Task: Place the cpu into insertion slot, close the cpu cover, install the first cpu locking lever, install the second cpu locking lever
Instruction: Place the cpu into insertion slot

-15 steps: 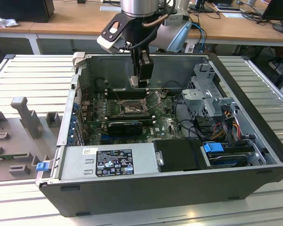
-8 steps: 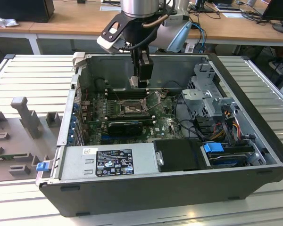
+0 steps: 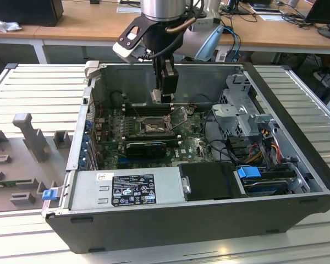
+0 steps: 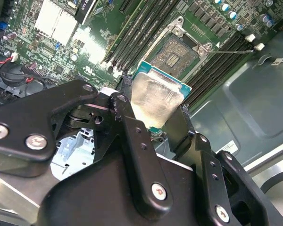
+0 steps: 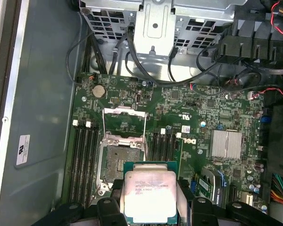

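Inside the open computer case (image 3: 170, 220), the hand (image 3: 166, 99) hangs over the green board, clamped on opposite edges of the cpu (image 5: 148, 195), with the uncovered insertion slot (image 5: 120, 162) below, slightly offset rather than squarely underneath.

You will find little text here that can be made out; most of the print is too small to tell. In the exterior view, a black label (image 3: 133, 190) with white lines and marks sits on the power supply (image 3: 165, 181), along the edge of the computer case (image 3: 209, 225) nearest the camera. A small white sticker (image 3: 105, 177) sits just beside that label. In the first wrist view, faint printed lines cross the top of the cpu (image 5: 148, 188). A white sticker with dark marks (image 5: 22, 149) lies on the case's grey panel. A small white tag (image 5: 185, 128) sits on the motherboard (image 5: 212, 108).
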